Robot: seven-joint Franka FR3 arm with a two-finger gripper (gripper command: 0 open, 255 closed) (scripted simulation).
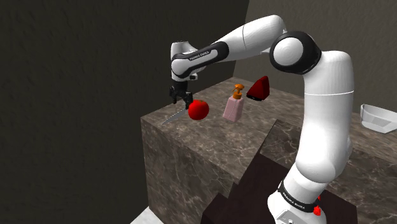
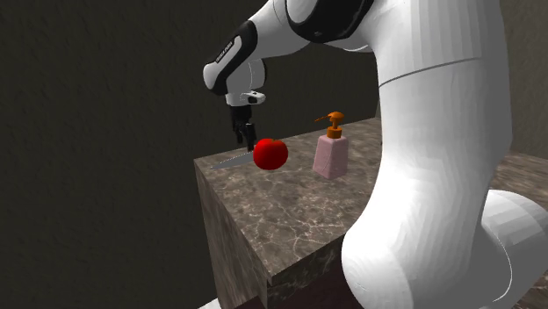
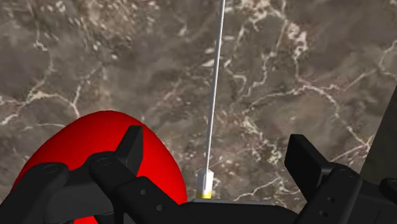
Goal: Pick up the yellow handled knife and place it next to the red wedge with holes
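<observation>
Under my matt black jaws lies the smooth, white-veined brown marble counter (image 3: pixel 95 57). Between them is a thin grey metal knife blade (image 3: pixel 215 95), and beside one a smooth red round object (image 3: pixel 83 146).

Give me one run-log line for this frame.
phase: pre-grasp | gripper: open, straddling knife, not clasping | knife: lying on counter beside red round object | red wedge: far end, knife not beside it

One each: knife (image 1: pixel 173 116), red ball (image 1: pixel 198 109), dispenser (image 1: pixel 233 107), wedge (image 1: pixel 259 88), white tray (image 1: pixel 376 116).
</observation>
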